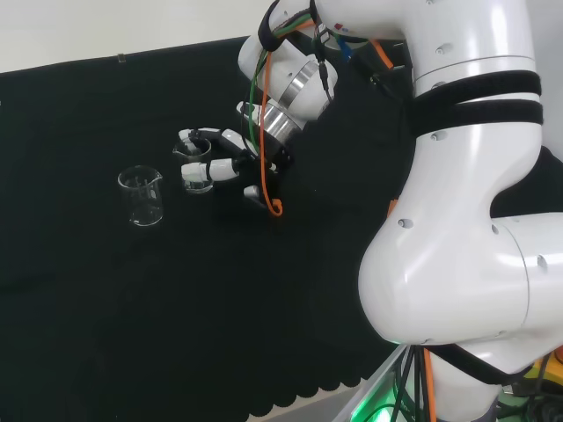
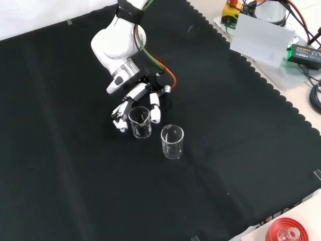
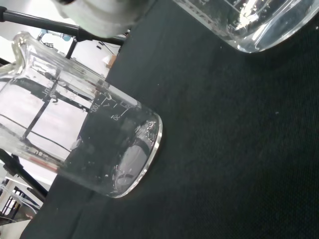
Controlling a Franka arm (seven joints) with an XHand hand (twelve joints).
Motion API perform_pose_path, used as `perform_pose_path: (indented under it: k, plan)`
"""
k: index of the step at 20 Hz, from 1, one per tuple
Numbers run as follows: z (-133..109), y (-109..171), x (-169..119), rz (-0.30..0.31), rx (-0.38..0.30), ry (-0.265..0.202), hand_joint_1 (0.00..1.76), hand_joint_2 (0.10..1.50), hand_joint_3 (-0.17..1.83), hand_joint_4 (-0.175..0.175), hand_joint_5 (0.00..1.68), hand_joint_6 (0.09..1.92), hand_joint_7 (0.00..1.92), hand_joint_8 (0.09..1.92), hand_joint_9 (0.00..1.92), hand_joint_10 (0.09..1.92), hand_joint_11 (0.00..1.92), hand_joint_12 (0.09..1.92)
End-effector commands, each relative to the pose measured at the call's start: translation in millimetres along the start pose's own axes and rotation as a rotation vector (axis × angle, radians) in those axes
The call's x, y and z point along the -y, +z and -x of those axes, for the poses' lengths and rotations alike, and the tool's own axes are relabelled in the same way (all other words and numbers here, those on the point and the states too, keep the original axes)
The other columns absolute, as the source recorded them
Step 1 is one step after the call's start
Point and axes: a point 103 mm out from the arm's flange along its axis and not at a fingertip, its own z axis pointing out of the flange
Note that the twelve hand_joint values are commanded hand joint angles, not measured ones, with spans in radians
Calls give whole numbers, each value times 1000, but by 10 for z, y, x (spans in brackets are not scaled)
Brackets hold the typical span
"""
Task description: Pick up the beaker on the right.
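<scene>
Two clear glass beakers stand upright on the black cloth of the bench [image 2: 241,165]. In the head view the free beaker [image 1: 142,196] stands to the left, well clear of the arm, and the other beaker [image 1: 197,173] stands to its right, inside the hand [image 1: 230,160]. In the front view the same pair lies the other way: the free beaker [image 2: 172,141] is lower and to the right, and the beaker in the hand [image 2: 140,122] is just up and to the left of it, the two near each other but apart. Nothing else stands on the cloth near them; in the front view a red ribbed stand [image 2: 286,232] sits off the cloth at the lower right corner, and a grey box [image 2: 263,39] with cables lies beyond the scalloped edge at the upper right. The hand [image 2: 134,99] comes in from the top of the front view, its fingers [image 2: 154,108] curled down around both sides of the beaker, one on the right of the glass and the others on the left, so that the beaker is enclosed between them. Whether its base rests on the cloth or is raised, I cannot tell. In the wrist view a beaker [image 3: 75,139] with printed graduation marks shows close and tilted across the picture, and the base of a second glass piece [image 3: 254,22] sits above the cloth.
</scene>
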Motion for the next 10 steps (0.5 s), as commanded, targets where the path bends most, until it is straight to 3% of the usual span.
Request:
perform_pose_path:
  k: [1,5,8,10]
  plan:
    - [-14,-2,-10,13,0,0,925,838,-175,-77,463,87,382,647,421,656,0,1268]
    - [-19,-10,-18,36,0,-5,946,853,-175,-59,560,137,450,628,477,626,0,1301]
    - [-16,-11,-29,65,-11,4,966,879,-175,-35,582,484,551,584,553,577,8,1338]
    - [-20,-15,-30,92,-2,10,991,911,-175,-5,708,737,638,573,620,567,61,1340]
